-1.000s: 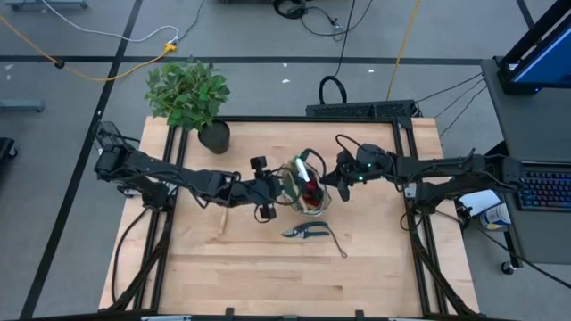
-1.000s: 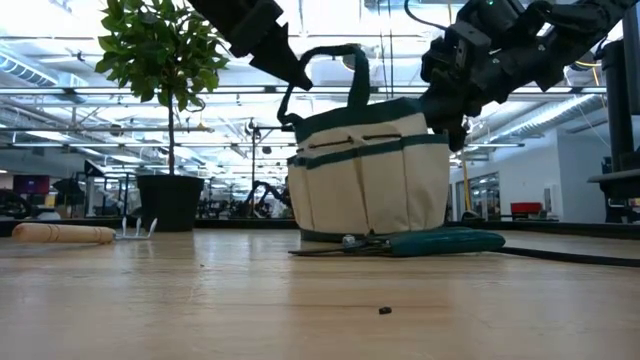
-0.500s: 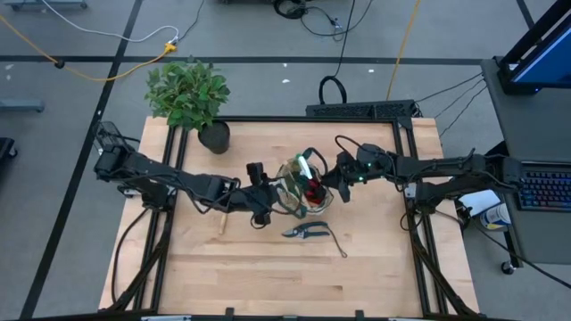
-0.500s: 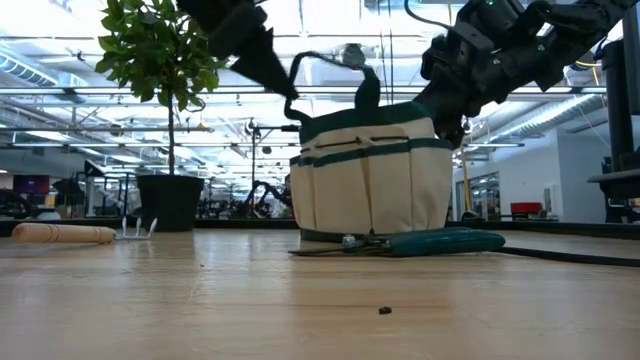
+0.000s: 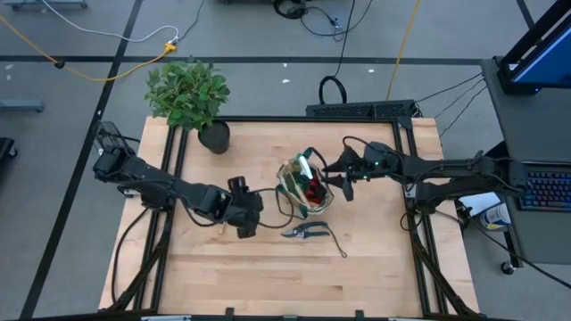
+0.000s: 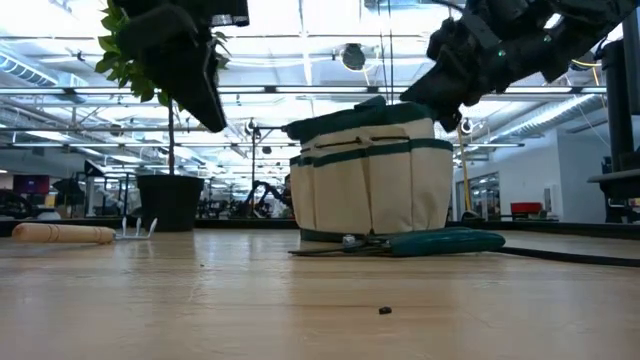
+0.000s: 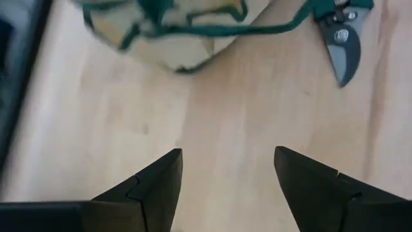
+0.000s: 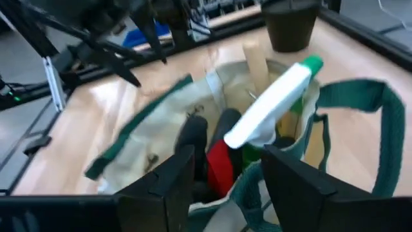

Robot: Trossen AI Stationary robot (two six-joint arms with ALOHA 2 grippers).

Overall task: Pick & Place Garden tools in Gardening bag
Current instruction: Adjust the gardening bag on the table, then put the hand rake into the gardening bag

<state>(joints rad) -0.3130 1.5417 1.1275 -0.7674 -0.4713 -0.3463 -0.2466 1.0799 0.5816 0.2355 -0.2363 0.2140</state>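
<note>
Two arms share your pale wooden counter (image 5: pixel 268 276), which sits on a grey floor crossed by cables, with a bright hall of ceiling lights behind it in the low view. At the counter's middle stands the small round cream gardening bag with dark green trim (image 5: pixel 302 189), and inside it you can see a green-and-white spray bottle (image 8: pixel 273 103), a wooden handle (image 8: pixel 256 64) and a black-and-red glove (image 8: pixel 215 158). The dark pruning shears with teal grips (image 5: pixel 308 233) lie on the counter just beside the bag, on its near side. A wooden-handled fork (image 6: pixel 75 233) lies well off to the left, near the leafy potted plant in a black pot (image 5: pixel 192 98).

Since a second ago, your left gripper (image 5: pixel 241 217) has let go of the bag's loop handle, which has dropped onto the bag, and has pulled back towards its own side. Its fingers (image 7: pixel 154 183) are spread and empty above bare wood. Your right gripper (image 5: pixel 335 176) hovers at the bag's right rim, fingers (image 8: pixel 167 180) apparently parted and holding nothing.
</note>
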